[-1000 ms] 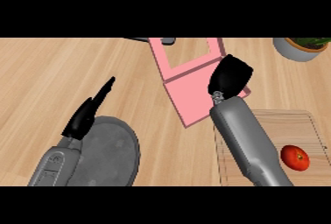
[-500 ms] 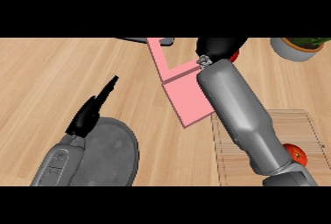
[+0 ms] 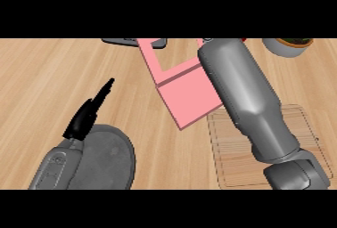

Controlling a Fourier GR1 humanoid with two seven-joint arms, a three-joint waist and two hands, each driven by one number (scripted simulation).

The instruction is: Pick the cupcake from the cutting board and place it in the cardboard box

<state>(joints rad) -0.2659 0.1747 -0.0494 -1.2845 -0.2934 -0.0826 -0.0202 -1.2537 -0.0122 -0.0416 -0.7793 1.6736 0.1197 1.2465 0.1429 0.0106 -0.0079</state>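
The robot's grey right forearm (image 3: 253, 107) is stretching from the lower right corner up across the light wooden cutting board (image 3: 227, 164) and along the right side of the flat pink cardboard box (image 3: 187, 95), and it is running out past the top of the view, so the right hand itself is not showing anywhere; whether it is open, closed, or carrying something cannot be told from this view. The cupcake is not showing either: the visible part of the cutting board is bare, though the forearm is covering a wide strip of it, so the cupcake may be lying under the arm, or in the unseen hand, or already beyond the top edge. Judging by the arm reaching over toward the box's far end, the transfer step is probably under way, but neither a completed pick nor a placement is confirmed. The black left hand (image 3: 89, 113) is resting at the lower left with fingers straight and together, holding nothing, just above a round dark grey plate (image 3: 108, 162). A grey bowl-like pot (image 3: 289, 46) at the top right and a dark flat object (image 3: 125, 41) at the top edge are both cut off and hard to identify.
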